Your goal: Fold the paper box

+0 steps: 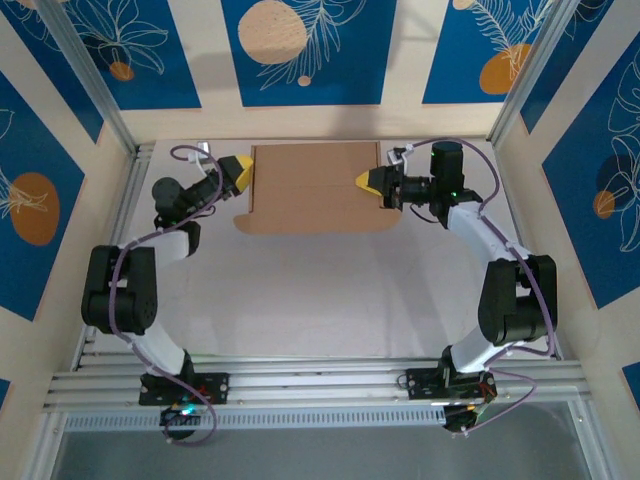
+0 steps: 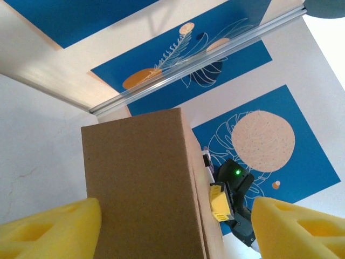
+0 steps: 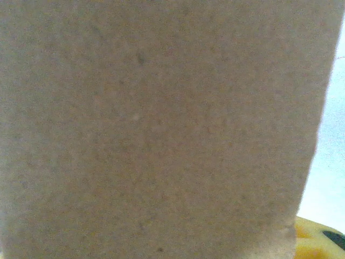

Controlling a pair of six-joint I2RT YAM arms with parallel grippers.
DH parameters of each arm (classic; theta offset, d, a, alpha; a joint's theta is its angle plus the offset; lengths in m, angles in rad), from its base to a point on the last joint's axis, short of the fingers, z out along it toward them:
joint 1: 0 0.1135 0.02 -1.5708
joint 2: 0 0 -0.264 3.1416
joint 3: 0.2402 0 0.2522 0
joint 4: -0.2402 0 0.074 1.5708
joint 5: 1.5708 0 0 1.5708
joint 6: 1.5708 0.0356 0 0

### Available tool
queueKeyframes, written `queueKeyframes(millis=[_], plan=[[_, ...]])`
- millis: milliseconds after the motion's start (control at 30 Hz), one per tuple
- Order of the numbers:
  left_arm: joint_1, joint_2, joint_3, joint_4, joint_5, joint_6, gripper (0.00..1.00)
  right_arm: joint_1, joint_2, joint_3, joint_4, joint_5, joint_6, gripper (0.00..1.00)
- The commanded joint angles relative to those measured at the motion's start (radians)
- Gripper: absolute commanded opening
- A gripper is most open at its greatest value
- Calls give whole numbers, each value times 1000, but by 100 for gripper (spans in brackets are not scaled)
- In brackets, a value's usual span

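Up in the air far-centre over the table (image 1: 300, 300), top view: box (image 1: 315, 188) looked part-folded, near flaps (image 1: 245, 222) flat, between left gripper (image 1: 237, 170) and right gripper (image 1: 372, 182). Left wrist: jaws gaped, unclamped. Right wrist: cardboard was close; grip could not be told.

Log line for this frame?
paper box: far centre | left gripper: open, flanking box end | right gripper: at right edge, grip unclear

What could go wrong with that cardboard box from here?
The left jaws stand open on either side of the box, not yet gripping; closing off-centre might dent or shove it. The box is close to the back wall, so a push could crumple it there.
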Motion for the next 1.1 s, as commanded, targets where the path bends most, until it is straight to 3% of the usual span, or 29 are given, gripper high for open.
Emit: queueKeyframes(millis=[0,200,467,633,800,933,1067], plan=[[-28,-7,-19,76,58,-20,71,11,16,45,-32,-20,-26,14],[-64,-42,-60,-20,58,61,65,20,20,62,-46,1,-24,14],[-118,-47,-72,17,57,24,57,51,27,108,-111,37,-49,14],[-129,-13,-87,144,52,-80,58,62,25,134,-163,58,-76,13],[-140,-1,-110,163,51,-83,69,64,26,150,-206,72,-96,13],[-145,-38,-109,32,57,10,71,64,20,169,-257,92,-129,13],[-146,-147,-79,-347,50,270,68,58,15,184,-267,79,-135,13]])
